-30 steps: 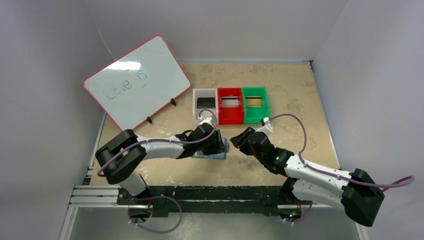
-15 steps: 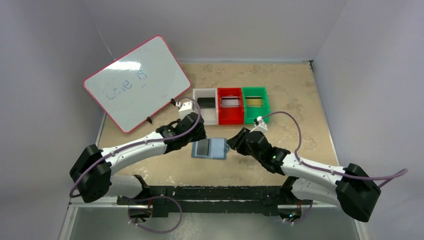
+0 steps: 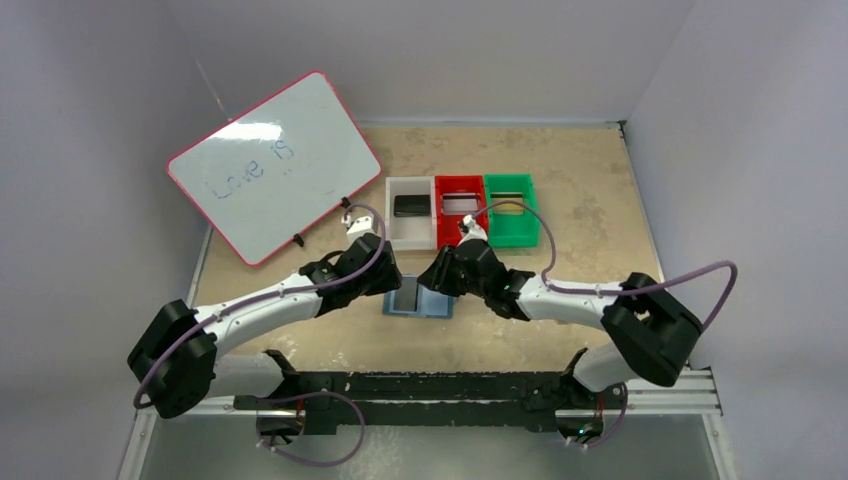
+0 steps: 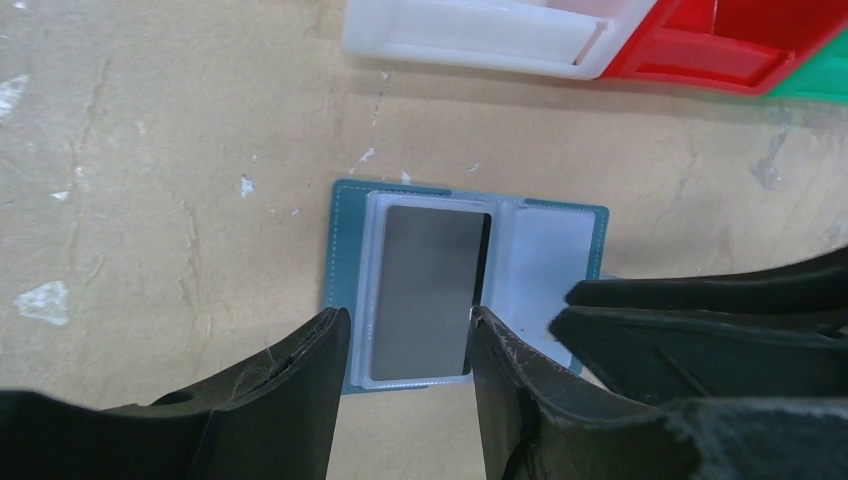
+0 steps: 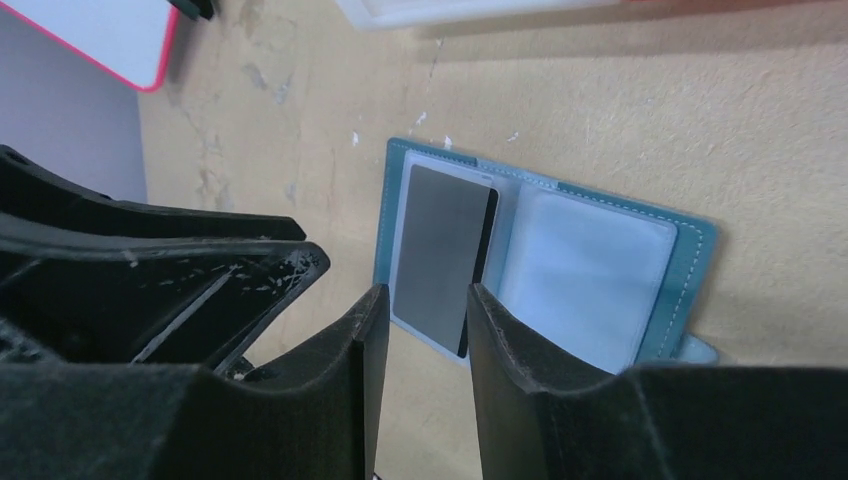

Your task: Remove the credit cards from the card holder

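The slate-blue card holder (image 3: 420, 298) lies open on the table. A silvery-grey credit card (image 4: 425, 290) sits in its left pocket, also seen as the grey card (image 5: 442, 255) in the right wrist view. The right pocket (image 5: 585, 280) looks empty. My left gripper (image 4: 410, 335) hangs open over the near edge of the card's half, with nothing between its fingers. Reaching in from the right, my right gripper (image 5: 425, 300) is open just above the card's near end. Both grippers, left (image 3: 385, 278) and right (image 3: 437, 278), crowd the holder in the top view.
Behind the holder stand a white bin (image 3: 392, 228) holding a black card (image 3: 410, 205), a red bin (image 3: 461, 232) holding a silvery card (image 3: 461, 204), and a green bin (image 3: 511, 232) holding a gold card (image 3: 509, 203). A pink-framed whiteboard (image 3: 272, 165) leans at back left.
My left gripper drew back off the holder toward the upper left, uncovering it lying open. My right gripper swung left from beside the holder to over it.
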`<action>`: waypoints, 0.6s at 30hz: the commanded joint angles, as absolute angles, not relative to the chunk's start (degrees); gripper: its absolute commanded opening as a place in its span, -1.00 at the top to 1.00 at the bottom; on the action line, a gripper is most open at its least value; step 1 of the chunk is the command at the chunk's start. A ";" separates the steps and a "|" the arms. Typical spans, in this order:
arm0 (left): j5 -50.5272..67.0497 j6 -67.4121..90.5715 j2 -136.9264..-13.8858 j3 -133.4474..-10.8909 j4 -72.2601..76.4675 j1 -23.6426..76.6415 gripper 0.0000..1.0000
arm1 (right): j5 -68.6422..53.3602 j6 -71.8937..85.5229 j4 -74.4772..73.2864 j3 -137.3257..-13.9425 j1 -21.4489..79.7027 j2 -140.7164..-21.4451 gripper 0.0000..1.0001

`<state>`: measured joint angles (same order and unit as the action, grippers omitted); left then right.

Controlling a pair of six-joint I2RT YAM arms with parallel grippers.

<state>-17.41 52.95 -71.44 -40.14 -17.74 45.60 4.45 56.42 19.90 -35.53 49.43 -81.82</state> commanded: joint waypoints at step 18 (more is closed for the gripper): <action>-9.52 53.90 -73.05 -36.65 -7.91 45.31 0.13 | -4.30 58.79 21.56 -41.18 49.25 -94.66 0.39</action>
